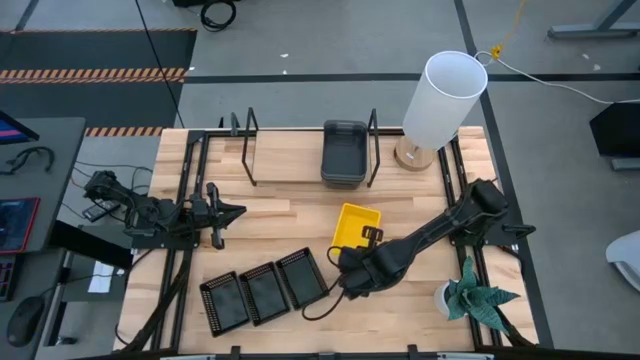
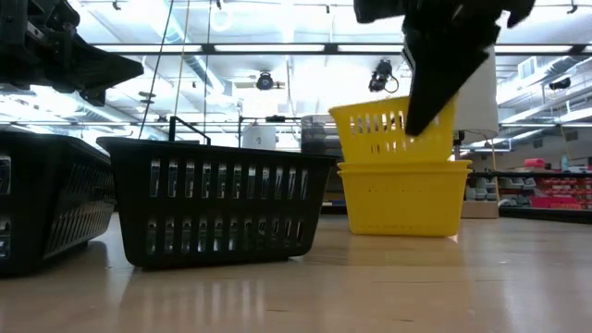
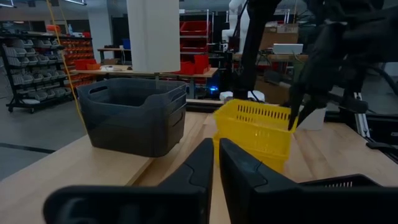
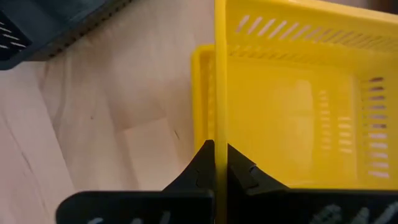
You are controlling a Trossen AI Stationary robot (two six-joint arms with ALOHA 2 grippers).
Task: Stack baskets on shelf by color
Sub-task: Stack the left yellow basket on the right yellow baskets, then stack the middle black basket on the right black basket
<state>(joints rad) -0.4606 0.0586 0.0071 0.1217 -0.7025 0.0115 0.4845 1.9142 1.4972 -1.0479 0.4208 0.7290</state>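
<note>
We see two dark, near-black jointed arms. The left arm point(image 1: 150, 212) trails thin black cables beside it. The right arm point(image 1: 440, 232) is thicker at the wrist. Our left gripper point(image 3: 214, 167) and right gripper point(image 4: 217, 163) have matte black, wedge-shaped fingers tapering to blunt tips.

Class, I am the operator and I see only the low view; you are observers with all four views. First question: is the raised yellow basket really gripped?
Observer: Yes. The right wrist view shows the right pincer shut on the thin wall of the raised yellow basket.
Operator: Where is the left arm?
Observer: From above, the left pincer waits at the table's left side, holding nothing.
Operator: Is anything on the shelf?
Observer: The high view shows the dark grey baskets sitting at the right end of the shelf.
</note>
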